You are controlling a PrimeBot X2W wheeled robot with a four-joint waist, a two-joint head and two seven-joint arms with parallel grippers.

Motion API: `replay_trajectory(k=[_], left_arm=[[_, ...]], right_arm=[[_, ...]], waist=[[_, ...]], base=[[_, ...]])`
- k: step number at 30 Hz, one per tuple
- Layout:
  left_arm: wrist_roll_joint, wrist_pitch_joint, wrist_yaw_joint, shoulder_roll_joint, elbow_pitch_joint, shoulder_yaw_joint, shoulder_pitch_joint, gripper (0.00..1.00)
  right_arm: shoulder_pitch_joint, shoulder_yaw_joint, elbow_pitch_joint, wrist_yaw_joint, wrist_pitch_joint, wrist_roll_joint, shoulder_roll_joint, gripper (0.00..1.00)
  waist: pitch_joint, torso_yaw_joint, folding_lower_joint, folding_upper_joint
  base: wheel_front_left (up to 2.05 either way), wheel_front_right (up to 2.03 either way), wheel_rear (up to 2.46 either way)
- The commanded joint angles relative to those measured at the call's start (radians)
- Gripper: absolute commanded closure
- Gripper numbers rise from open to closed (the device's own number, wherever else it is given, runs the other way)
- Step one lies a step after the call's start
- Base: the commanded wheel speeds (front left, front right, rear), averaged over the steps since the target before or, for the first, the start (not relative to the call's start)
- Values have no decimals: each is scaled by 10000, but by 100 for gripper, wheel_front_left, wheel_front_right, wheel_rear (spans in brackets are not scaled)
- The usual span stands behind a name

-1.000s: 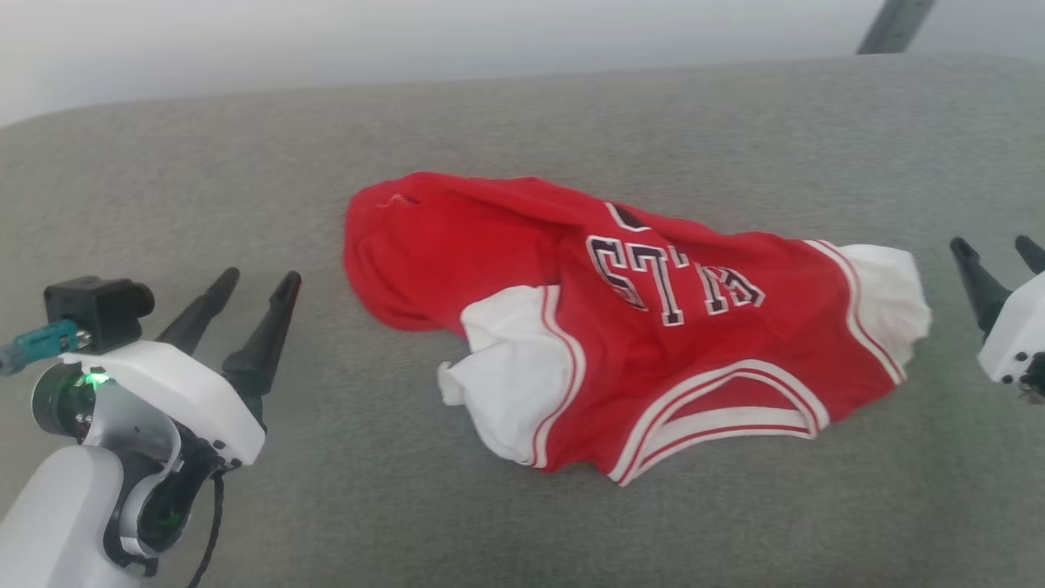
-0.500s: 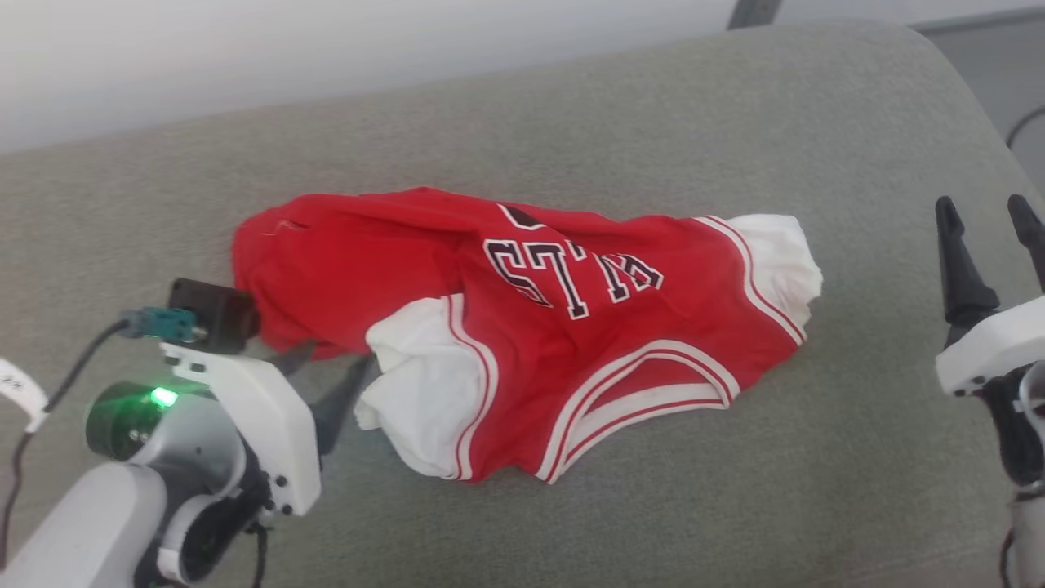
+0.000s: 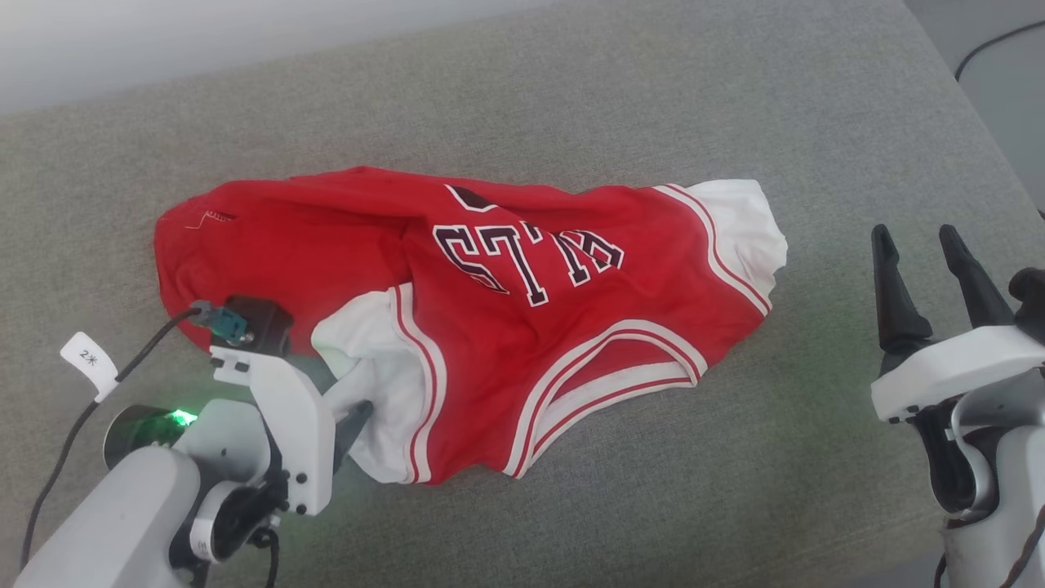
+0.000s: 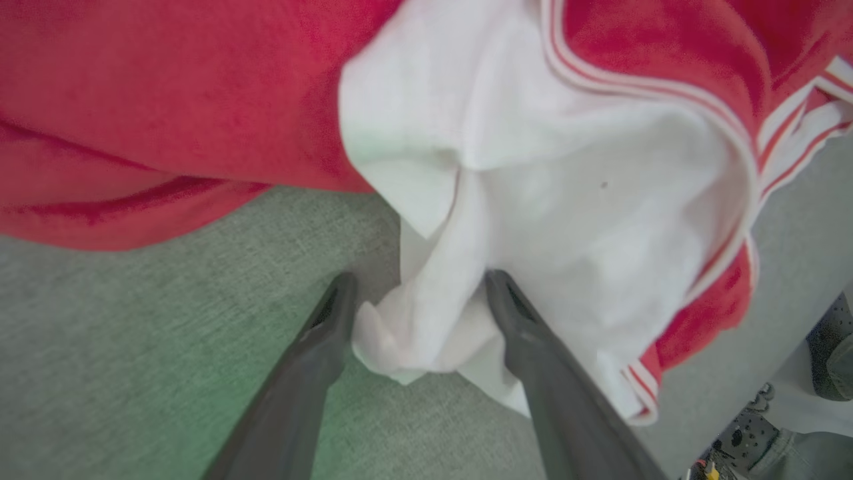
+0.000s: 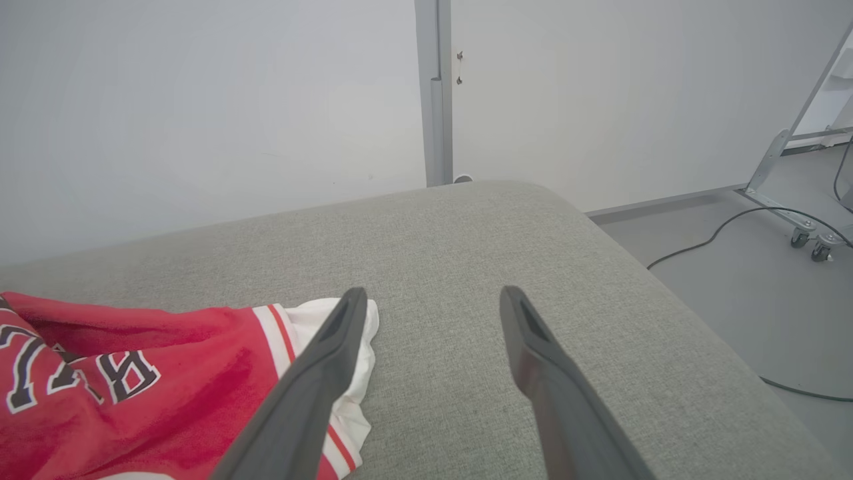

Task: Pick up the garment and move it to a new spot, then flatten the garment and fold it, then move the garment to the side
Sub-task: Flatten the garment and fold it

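Observation:
The garment [image 3: 490, 327], a red jersey with white side panels and black lettering, lies crumpled on the grey cushion [image 3: 735, 506]. My left gripper [image 3: 359, 402] is at its near-left edge, jaws open. In the left wrist view a bunched fold of the white panel [image 4: 426, 313] sits between the two fingers of the left gripper [image 4: 420, 280], which are not pressed on it. My right gripper [image 3: 914, 237] stands open to the right of the garment, apart from it. In the right wrist view the right gripper [image 5: 433, 293] hovers over bare cushion, the garment [image 5: 166, 380] to its left.
The cushion's rounded right edge [image 5: 666, 293] drops to a grey floor with a black cable [image 5: 706, 240] and a wheeled metal frame [image 5: 793, 200]. A white wall with a grey post [image 5: 433, 100] stands behind the cushion. Bare cushion lies right of and in front of the garment.
The head camera has turned, shifting the whole picture. My left gripper has moved in from open cushion to the garment's white side panel and now straddles it. Both grippers stayed open.

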Motion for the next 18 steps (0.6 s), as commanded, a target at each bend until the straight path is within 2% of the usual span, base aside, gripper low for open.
replay_trajectory(k=[1, 4, 5, 6, 10, 18], left_arm=[[77, 143, -24, -55, 483, -127, -171, 0], [172, 160, -135, -140, 857, -293, -291, 0], [202, 208, -187, -183, 1038, -376, -327, 8], [251, 224, -332, -219, 1166, -494, -398, 99], [380, 72, -625, -363, 1565, -718, -632, 100], [115, -492, -291, 7, 1103, 141, -667, 100]], right_arm=[[-109, 51, 29, -3, -65, 58, 15, 0], [-146, 125, 48, -1, -75, 54, -10, 0], [-183, 134, 57, -3, -73, 33, -23, 0], [-226, 126, 61, -3, -70, 23, -34, 0], [-254, 56, 74, -3, -73, -7, -79, 0], [15, -276, -37, -1, 48, -155, -215, 0]], waist=[[75, -35, 0, 0], [120, -23, 0, 0], [131, -10, 0, 0], [137, 10, 0, 0], [102, 160, 0, 0], [-299, 857, 0, 0]], base=[[0, 0, 0], [0, 0, 0], [0, 0, 0], [0, 0, 0], [0, 0, 0], [0, 0, 0]])
